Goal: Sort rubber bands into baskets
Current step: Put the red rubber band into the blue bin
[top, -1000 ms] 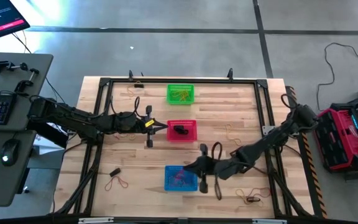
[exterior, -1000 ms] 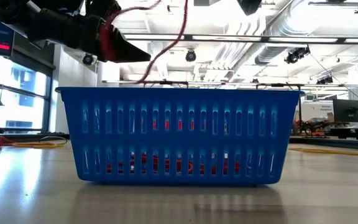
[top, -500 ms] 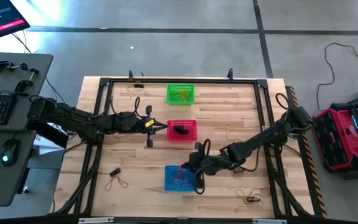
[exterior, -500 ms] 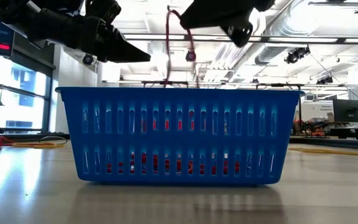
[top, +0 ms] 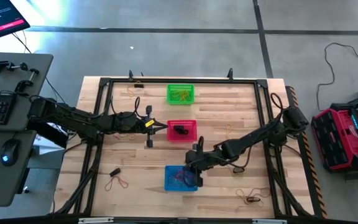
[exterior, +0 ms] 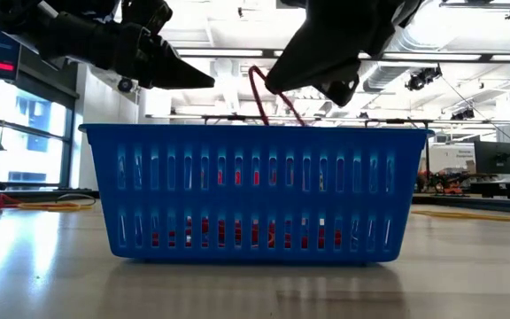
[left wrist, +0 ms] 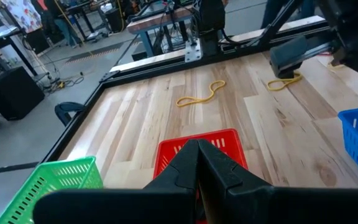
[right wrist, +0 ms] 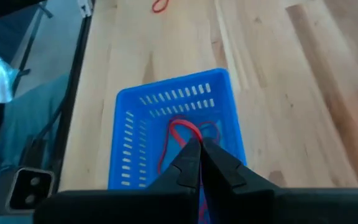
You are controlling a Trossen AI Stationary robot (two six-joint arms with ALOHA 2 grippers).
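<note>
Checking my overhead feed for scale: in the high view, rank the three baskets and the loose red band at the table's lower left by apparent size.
1. Blue basket, red basket, green basket: they look alike in size, so no ranking among them.
2. Loose red rubber band: clearly smallest.

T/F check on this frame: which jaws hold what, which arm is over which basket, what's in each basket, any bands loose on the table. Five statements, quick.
1. The right gripper is shut on a red rubber band above the blue basket. True.
2. The left gripper holds a yellow band. False: its jaws are shut on nothing, beside the red basket.
3. The green basket holds yellow bands. True.
4. The blue basket is empty. False: red bands lie inside it.
5. A yellow band lies loose on the table. True.
</note>
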